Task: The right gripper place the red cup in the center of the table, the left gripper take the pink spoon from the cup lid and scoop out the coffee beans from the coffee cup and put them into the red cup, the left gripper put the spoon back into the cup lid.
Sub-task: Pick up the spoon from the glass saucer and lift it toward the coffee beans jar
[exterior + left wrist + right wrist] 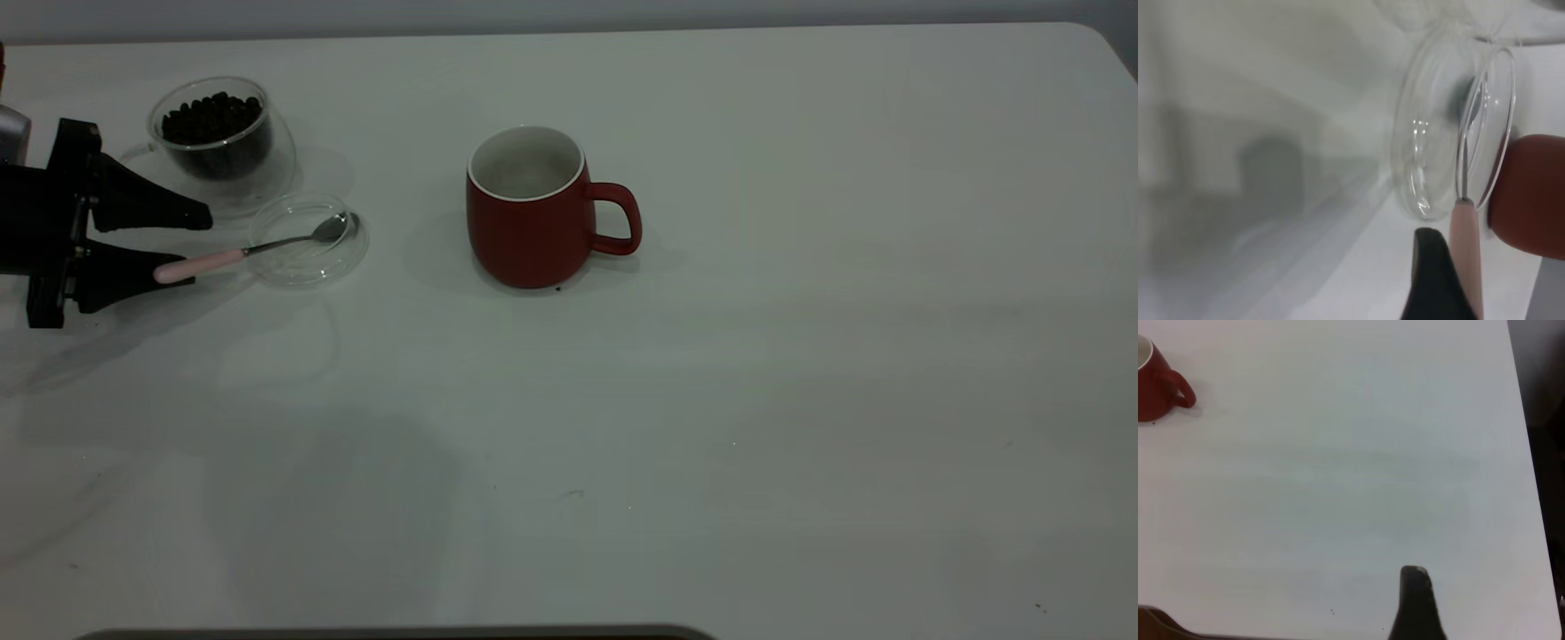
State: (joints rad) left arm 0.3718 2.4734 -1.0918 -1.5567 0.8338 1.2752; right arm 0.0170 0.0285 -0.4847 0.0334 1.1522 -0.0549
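The red cup (526, 233) stands upright near the middle of the table (711, 400), its handle pointing right; it also shows in the right wrist view (1151, 383). At the far left stands the coffee cup (224, 147), filled with coffee beans (212, 116). In front of it lies the cup lid (308, 240) with the pink spoon (267, 247) resting in it, bowl in the lid, handle sticking out left. My left gripper (200, 247) is open, with the pink handle (1466, 260) lying over its nearer finger (1431, 280). My right gripper (1415, 607) hovers far right of the red cup.
The table's rounded far-right corner (1089, 36) and its right edge (1528, 453) are in view. Bare white tabletop stretches right of and in front of the red cup. A dark strip (400, 633) runs along the near edge.
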